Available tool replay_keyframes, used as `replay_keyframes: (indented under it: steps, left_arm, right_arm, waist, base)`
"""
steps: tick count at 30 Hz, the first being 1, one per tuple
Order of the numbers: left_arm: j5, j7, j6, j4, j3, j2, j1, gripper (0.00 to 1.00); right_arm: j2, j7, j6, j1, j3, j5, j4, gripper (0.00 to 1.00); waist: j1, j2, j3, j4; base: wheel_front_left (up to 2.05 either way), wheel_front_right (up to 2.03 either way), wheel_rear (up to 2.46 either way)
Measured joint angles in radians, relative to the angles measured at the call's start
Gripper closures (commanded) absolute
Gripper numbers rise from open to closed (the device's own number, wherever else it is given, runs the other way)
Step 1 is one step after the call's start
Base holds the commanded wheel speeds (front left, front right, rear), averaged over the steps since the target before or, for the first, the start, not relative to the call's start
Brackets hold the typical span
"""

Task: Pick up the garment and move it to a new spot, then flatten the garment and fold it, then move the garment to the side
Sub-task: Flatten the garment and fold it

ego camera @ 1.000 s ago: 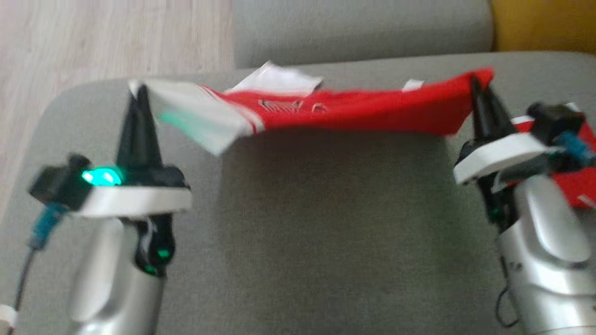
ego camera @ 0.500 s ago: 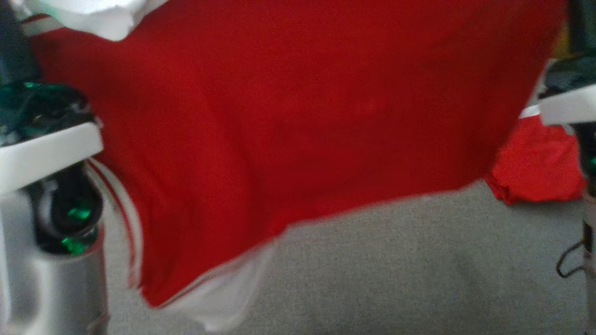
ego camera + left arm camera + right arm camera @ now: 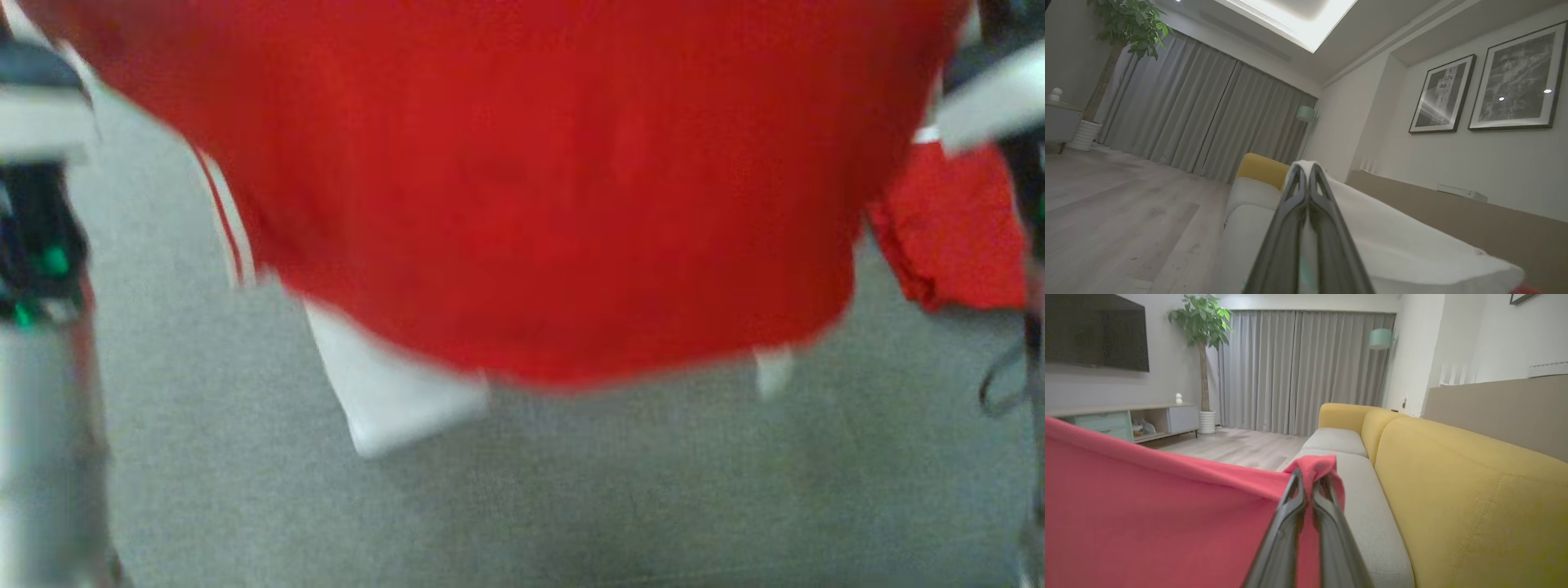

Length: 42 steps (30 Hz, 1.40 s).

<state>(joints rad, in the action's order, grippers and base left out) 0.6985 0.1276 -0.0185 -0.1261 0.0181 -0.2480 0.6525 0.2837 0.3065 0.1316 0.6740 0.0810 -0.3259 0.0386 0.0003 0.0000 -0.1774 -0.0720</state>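
garment (image 3: pixel 522 188): red with a white sleeve, hanging spread in the air over the grey sofa seat (image 3: pixel 571 490).
left tool (image 3: pixel 1306 169): fingers together, clamped on the garment's white edge.
right tool (image 3: pixel 1308 475): clamped on a red corner.
change: a second ago it was a low stretched band near the seat's far edge; now it is lifted into a full hanging sheet.
meaning: the pick-up looks done; laying down, flattening and folding remain.
beside: a second red cloth (image 3: pixel 955 237) lies on the seat at right.
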Motion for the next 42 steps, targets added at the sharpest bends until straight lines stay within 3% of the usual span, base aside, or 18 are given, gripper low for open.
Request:
replay_keyframes:
  steps: [4,9,12,16,20,25,29,35,42]
  left_arm:
    - [-0.072,-0.048,0.046,0.235,-0.027,-0.048,0.265,1.0]
    - [-0.131,-0.17,0.073,0.476,-0.05,-0.051,0.573,1.0]
    - [-0.155,-0.236,0.097,0.578,-0.065,-0.048,0.662,1.0]
    - [-0.165,-0.291,0.126,0.688,-0.117,-0.048,0.664,1.0]
    - [-0.164,-0.32,0.143,0.739,-0.181,-0.034,0.563,1.0]
    - [-0.161,-0.335,0.15,0.76,-0.271,-0.042,0.292,1.0]
    - [-0.142,-0.326,0.151,0.714,-0.38,-0.068,0.055,1.0]
    - [-0.102,-0.276,0.151,0.615,-0.481,-0.136,-0.17,1.0]
    - [-0.04,-0.162,0.151,0.452,-0.555,-0.219,-0.376,1.0]
  right_arm:
    - [0.019,-0.056,0.0,0.28,0.089,0.013,-0.244,1.0]
    - [0.002,-0.249,0.0,0.593,0.121,0.074,-0.541,1.0]
    - [-0.016,-0.364,0.0,0.679,0.108,0.122,-0.682,1.0]
    - [-0.046,-0.464,0.0,0.684,0.107,0.148,-0.844,1.0]
    - [-0.048,-0.493,0.0,0.624,0.094,0.097,-0.975,1.0]
    - [-0.041,-0.469,0.0,0.448,0.226,0.035,-1.072,1.0]
    - [0.019,-0.388,0.0,0.314,0.333,-0.033,-1.101,1.0]
    - [0.082,-0.264,0.0,0.177,0.46,-0.151,-1.06,1.0]
    - [0.218,-0.079,0.0,0.009,0.632,-0.354,-0.869,1.0]
  waist:
    - [0.0001,0.0,-0.092,0.004]
    - [0.0003,-0.0001,-0.184,0.022]
    - [0.0002,-0.0001,-0.203,0.046]
    - [-0.0001,0.0,-0.192,0.067]
    - [-0.0005,0.0,-0.165,0.077]
    - [-0.0005,0.0,-0.122,0.084]
    - [-0.0005,0.0,-0.079,0.091]
    - [-0.0006,0.0,-0.018,0.095]
    - [-0.0006,0.0,0.075,0.098]
  base:
    - [0.0,0.0,0.0]
    - [0.0,0.0,0.0]
    - [0.0,0.0,0.0]
    - [0.0,0.0,0.0]
    - [0.0,0.0,0.0]
    - [0.0,0.0,0.0]
    - [0.0,0.0,0.0]
    - [0.0,0.0,0.0]
    - [0.0,0.0,0.0]
